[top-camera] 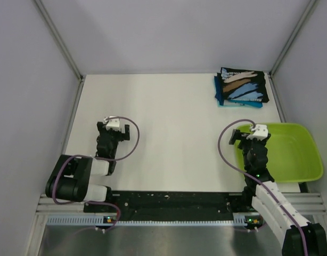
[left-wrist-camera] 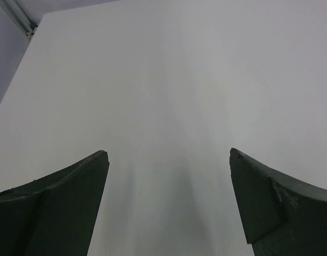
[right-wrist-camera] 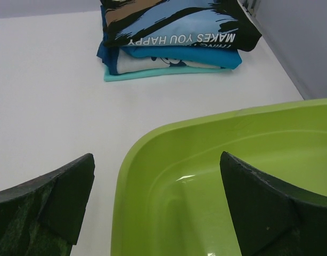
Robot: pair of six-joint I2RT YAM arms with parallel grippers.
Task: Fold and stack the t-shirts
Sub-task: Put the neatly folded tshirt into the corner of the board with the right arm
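The black t-shirt is mostly covering the blue t-shirts beyond the tub; the right gripper is hovering spread over its rim; the left gripper is gaping well apart from it.

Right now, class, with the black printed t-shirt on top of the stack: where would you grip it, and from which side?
Grip the black t-shirt at its near folded edge, the rounded one with white lettering, exposed above the teal shirts. Come from the arms' side, across the table; walls stand close behind and right of the stack.
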